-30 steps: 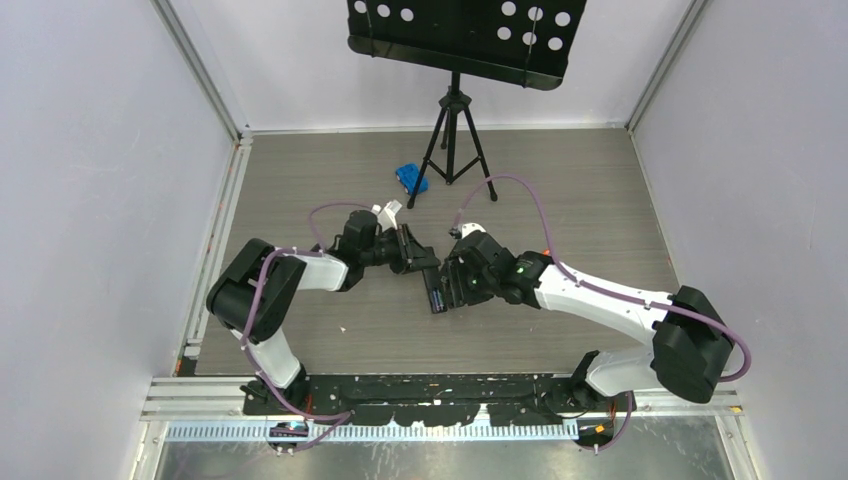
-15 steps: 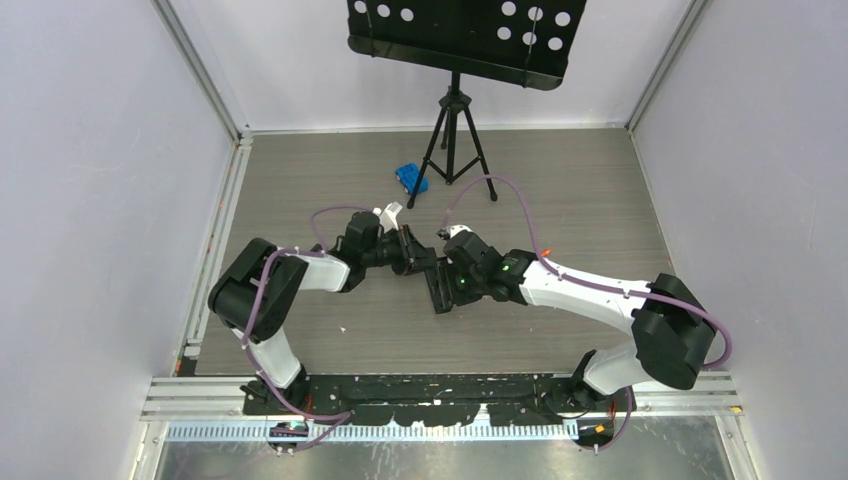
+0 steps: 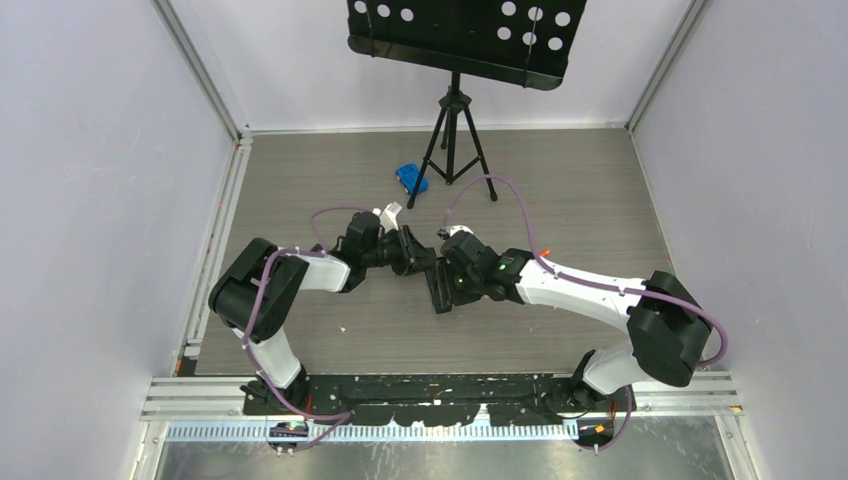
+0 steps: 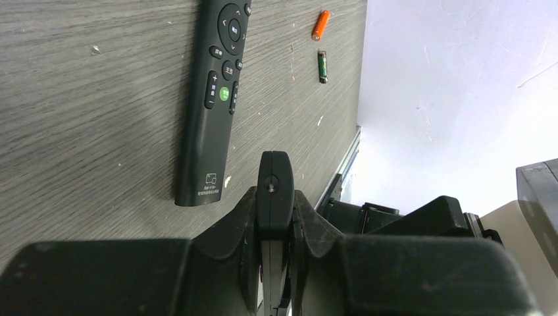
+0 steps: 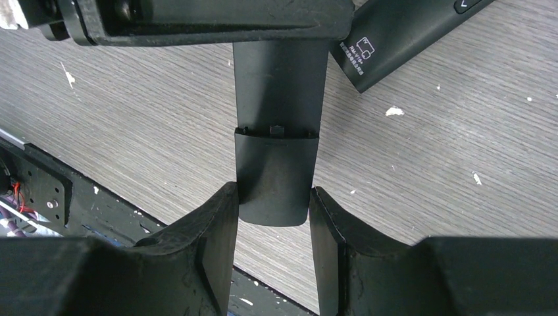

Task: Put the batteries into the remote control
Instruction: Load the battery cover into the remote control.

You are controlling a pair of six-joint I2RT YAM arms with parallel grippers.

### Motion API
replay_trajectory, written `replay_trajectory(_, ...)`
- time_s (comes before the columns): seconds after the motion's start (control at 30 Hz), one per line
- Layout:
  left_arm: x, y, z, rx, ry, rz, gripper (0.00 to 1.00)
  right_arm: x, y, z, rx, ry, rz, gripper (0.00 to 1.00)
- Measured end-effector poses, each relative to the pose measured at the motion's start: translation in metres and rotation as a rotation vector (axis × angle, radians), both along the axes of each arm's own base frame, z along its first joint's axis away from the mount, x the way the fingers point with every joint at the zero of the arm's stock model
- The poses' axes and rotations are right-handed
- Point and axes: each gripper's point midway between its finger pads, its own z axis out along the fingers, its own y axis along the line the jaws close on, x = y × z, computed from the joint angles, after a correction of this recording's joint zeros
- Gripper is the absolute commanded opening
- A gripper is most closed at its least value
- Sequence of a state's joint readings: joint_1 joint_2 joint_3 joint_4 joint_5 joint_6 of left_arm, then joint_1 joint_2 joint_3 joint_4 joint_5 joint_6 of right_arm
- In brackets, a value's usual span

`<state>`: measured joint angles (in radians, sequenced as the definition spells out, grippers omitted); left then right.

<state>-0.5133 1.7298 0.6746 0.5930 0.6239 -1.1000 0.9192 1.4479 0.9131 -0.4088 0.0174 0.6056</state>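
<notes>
My left gripper point(image 4: 274, 197) is shut on the plain black remote control point(image 4: 274, 178), which it holds on edge above the table. In the right wrist view the remote point(image 5: 279, 85) reaches down from the left gripper, and its battery cover point(image 5: 275, 171) is slid slightly off the body. My right gripper point(image 5: 272, 197) is shut on the sides of that cover. Both grippers meet mid-table in the top view, left point(image 3: 412, 255) and right point(image 3: 440, 270). An orange battery point(image 4: 320, 25) and a dark green battery point(image 4: 322, 66) lie on the table. The other batteries are out of view.
A black remote with buttons point(image 4: 217, 99) lies flat just under the grippers. A tripod music stand point(image 3: 455, 140) and a small blue object point(image 3: 411, 178) stand at the back. Grey walls enclose the table.
My right gripper has moved left and slightly back, up to the end of the remote held by my left gripper. The left arm has barely moved.
</notes>
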Motion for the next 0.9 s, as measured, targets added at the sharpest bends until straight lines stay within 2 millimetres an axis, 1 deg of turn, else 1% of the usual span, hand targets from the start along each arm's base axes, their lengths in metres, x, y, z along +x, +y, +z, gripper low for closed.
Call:
replay_trajectory(0.5,-0.002,0.000,-0.003,0.012,0.003,-0.007,0.00,-0.004,0.001,-0.002,-0.025,0.044,0.004,0.40)
replay_trajectory(0.67,-0.006,0.000,-0.006,0.019,0.014,-0.022,0.00,-0.008,0.001,-0.002,-0.028,0.066,0.014,0.40)
replay_trajectory(0.77,-0.005,0.000,-0.004,0.021,0.003,-0.024,0.00,-0.014,-0.001,-0.006,-0.044,0.096,0.024,0.39)
replay_trajectory(0.9,-0.004,-0.001,-0.004,0.023,-0.004,-0.028,0.00,-0.017,-0.002,-0.007,-0.049,0.112,0.028,0.39)
